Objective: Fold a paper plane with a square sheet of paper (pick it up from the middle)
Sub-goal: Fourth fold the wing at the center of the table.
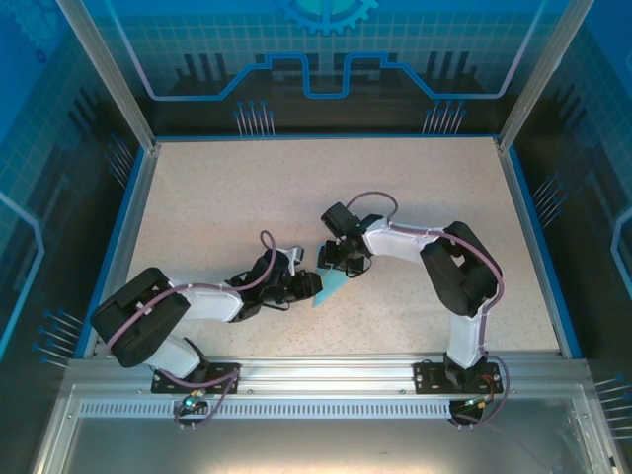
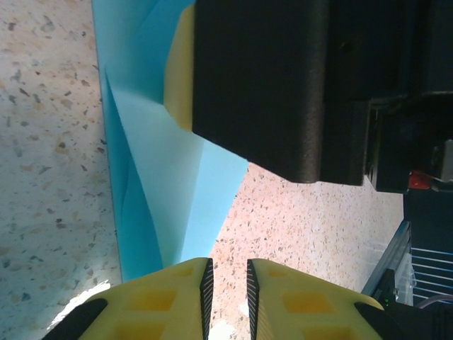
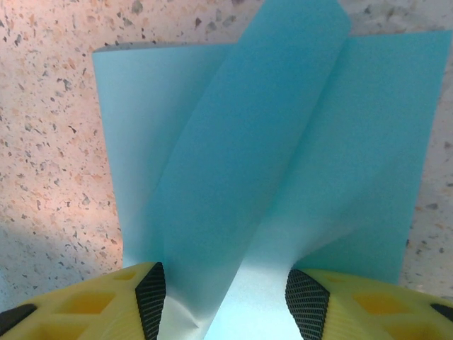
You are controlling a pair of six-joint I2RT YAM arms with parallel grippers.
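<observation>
The light-blue square sheet of paper (image 1: 334, 288) lies partly folded on the speckled table between the two arms. In the right wrist view a raised fold of the sheet (image 3: 269, 142) runs up between the wide-apart fingers of my right gripper (image 3: 225, 294), which is open and straddles it. My left gripper (image 2: 226, 273) is open by a narrow gap, with bare table showing between the pads. Its left finger (image 2: 163, 297) lies over the sheet's near edge (image 2: 163, 177). From above, the left gripper (image 1: 312, 286) and the right gripper (image 1: 332, 261) almost touch.
The right gripper's black body (image 2: 283, 85) and one yellow finger (image 2: 180, 71) hang close over the sheet in the left wrist view. Blue rails (image 1: 128, 237) and metal posts border the table. Speckled tabletop (image 1: 247, 188) stretches away to the far side.
</observation>
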